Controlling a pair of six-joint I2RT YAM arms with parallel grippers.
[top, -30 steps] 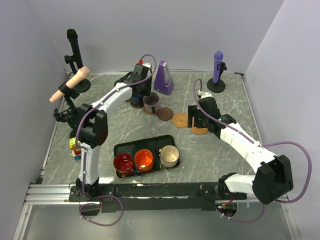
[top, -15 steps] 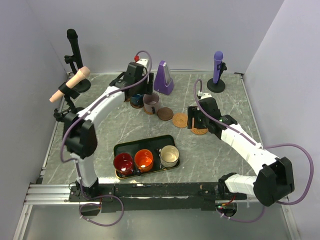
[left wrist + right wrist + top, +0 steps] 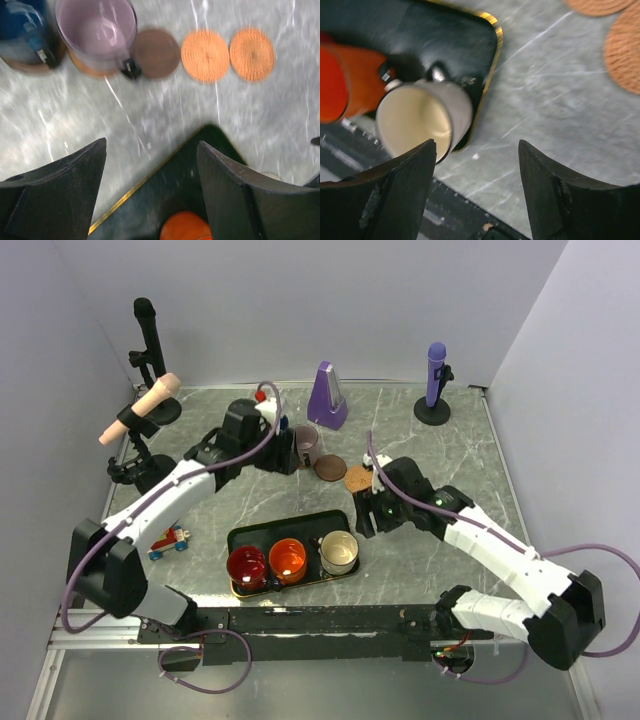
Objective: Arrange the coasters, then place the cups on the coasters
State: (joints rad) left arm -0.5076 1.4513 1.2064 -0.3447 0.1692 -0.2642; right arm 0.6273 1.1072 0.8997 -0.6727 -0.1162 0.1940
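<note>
The lilac cup (image 3: 97,30) and the navy cup (image 3: 22,27) each stand on a coaster at the back. To their right lie a bare dark brown coaster (image 3: 156,52) and two orange coasters (image 3: 205,55) (image 3: 251,53). The red cup (image 3: 246,565), orange cup (image 3: 288,558) and cream cup (image 3: 338,551) stand on the black tray (image 3: 300,525). My left gripper (image 3: 151,150) hangs open and empty above the tray's far edge. My right gripper (image 3: 477,147) is open and empty, just right of the cream cup (image 3: 420,120).
A purple metronome (image 3: 327,397) and a purple microphone on a stand (image 3: 436,380) are at the back. A black stand (image 3: 148,340) with a beige object (image 3: 140,408) is at the back left. A small toy (image 3: 168,542) lies left of the tray.
My left gripper opened beside the cups at the back and drew back toward the tray. My right arm swung from the orange coasters down to the cream cup.
</note>
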